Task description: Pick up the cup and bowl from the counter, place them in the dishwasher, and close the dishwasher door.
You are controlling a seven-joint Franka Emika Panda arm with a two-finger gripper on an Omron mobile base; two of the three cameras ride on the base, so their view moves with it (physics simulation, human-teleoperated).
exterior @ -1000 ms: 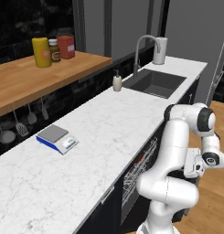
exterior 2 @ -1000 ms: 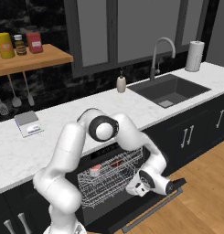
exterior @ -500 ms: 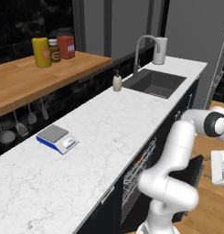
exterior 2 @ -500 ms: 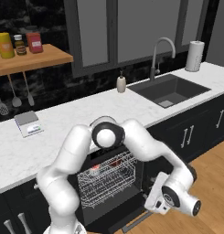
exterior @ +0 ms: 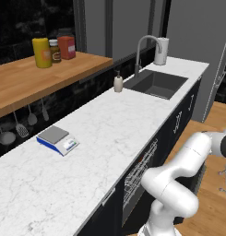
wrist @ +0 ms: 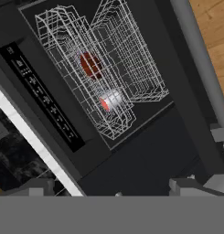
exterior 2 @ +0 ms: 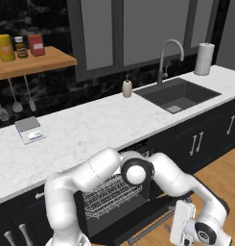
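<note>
The white arm bends low before the black-fronted dishwasher (exterior 2: 119, 202), its gripper (wrist: 118, 186) over the lowered flat black door (wrist: 145, 157); its jaws are wide open. Inside the silver wire rack (wrist: 109, 68) lie the small white cup (wrist: 109, 100) and red-orange bowl (wrist: 90, 65). The white marble counter (exterior: 100, 133) carries a blue-and-grey scale (exterior: 57, 139)

base views look down over counter (exterior: 110, 133) from either side; hand view close above open dishwasher (wrist: 109, 87).
</note>
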